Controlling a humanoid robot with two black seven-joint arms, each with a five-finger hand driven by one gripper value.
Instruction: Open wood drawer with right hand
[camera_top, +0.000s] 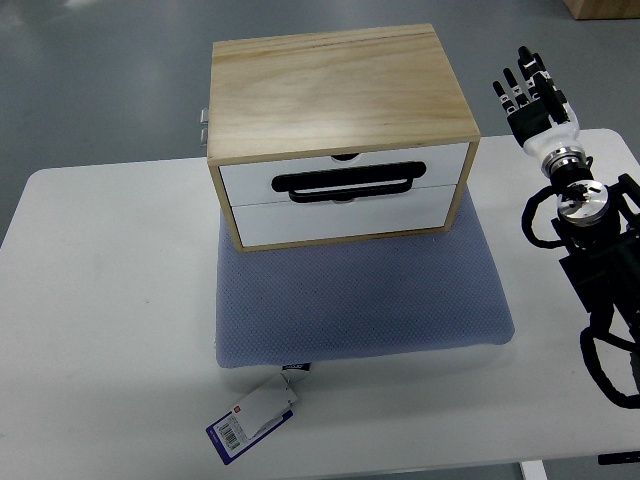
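- The wood drawer box (340, 135) is sitting on a blue mat (360, 300) near the far middle of the white bench (100, 320), its white fronts facing the robot; both drawers are looking fully closed.
- The black handle (350, 183) is lying flat across the seam between the two fronts, so fingers could be missing it or hooking the wrong drawer.
- The box is resting unfixed on a soft mat; a pull could be dragging the whole box forward instead of sliding a drawer out.
- The right hand (530, 95) is hovering well off to the box's right, fingers straight and spread, gripping nothing.
- Which drawer the handle belongs to is hard to make out.
- A small metal part (203, 122) behind the box's left side is mostly hidden.
- The tag (252, 420) hanging from the mat is showing print too small to read.
- The left arm is not showing.
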